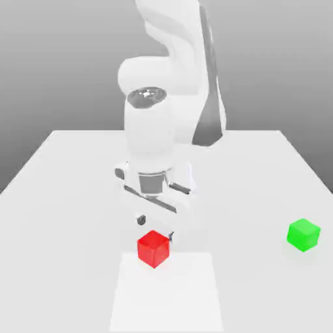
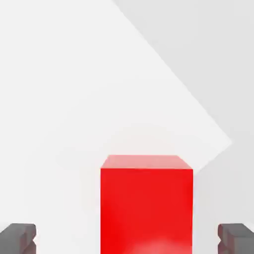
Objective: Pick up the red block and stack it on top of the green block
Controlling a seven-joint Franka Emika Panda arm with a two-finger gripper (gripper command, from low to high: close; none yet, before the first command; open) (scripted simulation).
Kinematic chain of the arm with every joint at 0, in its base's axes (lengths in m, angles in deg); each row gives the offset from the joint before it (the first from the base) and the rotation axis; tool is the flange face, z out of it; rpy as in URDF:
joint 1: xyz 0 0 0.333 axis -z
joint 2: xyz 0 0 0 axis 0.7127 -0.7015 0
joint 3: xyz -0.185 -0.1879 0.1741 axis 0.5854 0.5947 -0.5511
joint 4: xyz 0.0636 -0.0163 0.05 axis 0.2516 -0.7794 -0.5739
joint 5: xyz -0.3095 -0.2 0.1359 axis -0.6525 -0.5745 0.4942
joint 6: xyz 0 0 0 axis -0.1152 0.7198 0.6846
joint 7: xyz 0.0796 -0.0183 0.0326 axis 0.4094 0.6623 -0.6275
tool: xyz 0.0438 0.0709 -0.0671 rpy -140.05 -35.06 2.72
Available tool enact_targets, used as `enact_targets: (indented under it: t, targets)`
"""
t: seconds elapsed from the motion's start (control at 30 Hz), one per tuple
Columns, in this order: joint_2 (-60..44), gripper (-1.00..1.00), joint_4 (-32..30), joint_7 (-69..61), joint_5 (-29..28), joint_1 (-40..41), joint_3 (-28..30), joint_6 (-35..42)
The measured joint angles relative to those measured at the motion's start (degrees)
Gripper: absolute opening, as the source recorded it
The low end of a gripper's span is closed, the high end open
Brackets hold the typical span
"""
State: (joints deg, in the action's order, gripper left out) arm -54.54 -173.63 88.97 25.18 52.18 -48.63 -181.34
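Hovering low over a white table [image 1: 58,169], a white robot arm's gripper [image 1: 155,227] has its fingers [image 2: 18,237] spread wide, apart from the red block [image 1: 154,248] between them, gripping nothing. That red block sits on the table at the edge of a white square. From it, the green block [image 1: 304,234] lies well apart at three o'clock.
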Motion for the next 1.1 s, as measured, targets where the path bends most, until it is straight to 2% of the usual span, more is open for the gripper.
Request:
enact_targets:
  t: [0.17, 0.3, 0.47, 0.6, 0.63, 0.83, 1.1]
  targets:
    - [-3.86, 0.00, 0.99, -3.58, 4.64, -0.60, -0.40, -2.44]
    - [-6.64, 0.00, 1.37, -4.74, 6.11, -0.37, -0.90, -5.02]
    - [-9.69, 0.00, 1.24, -3.53, 4.55, -1.32, 0.30, -8.97]
    - [-11.78, 0.00, 0.75, -1.09, 1.73, -5.70, 5.00, -12.43]
    - [-12.16, -1.00, 0.64, -0.67, 1.31, -6.95, 6.25, -13.10]
    - [-12.35, -1.00, 0.58, -0.23, 0.83, -7.50, 6.84, -13.49]
    - [-8.87, -1.00, 1.40, -4.74, 6.22, -2.30, 0.88, -7.72]
